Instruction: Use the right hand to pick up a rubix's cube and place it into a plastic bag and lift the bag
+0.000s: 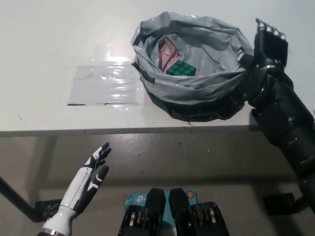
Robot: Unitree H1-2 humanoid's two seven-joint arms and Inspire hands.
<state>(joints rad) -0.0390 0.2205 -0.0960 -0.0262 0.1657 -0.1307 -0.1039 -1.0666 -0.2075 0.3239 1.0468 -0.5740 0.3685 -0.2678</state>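
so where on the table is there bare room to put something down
Bare white table runs wide along the far edge and left of the grey plastic bag, bordered by the clear plastic sheet nearer. The right side is crowded: the bag, holding the rubik's cube, with the right hand beside its rim.

The crumpled grey plastic bag point(194, 83) hides the lower faces of the small green-topped Rubik's cube point(181, 69) inside it, and most of a pink item point(167, 50) tucked behind the cube, too covered to identify. The black right hand point(268, 46) sits against the bag's outer right rim; it is open and not gripping the bag. The black right arm point(290, 132) is cut off by the right edge.
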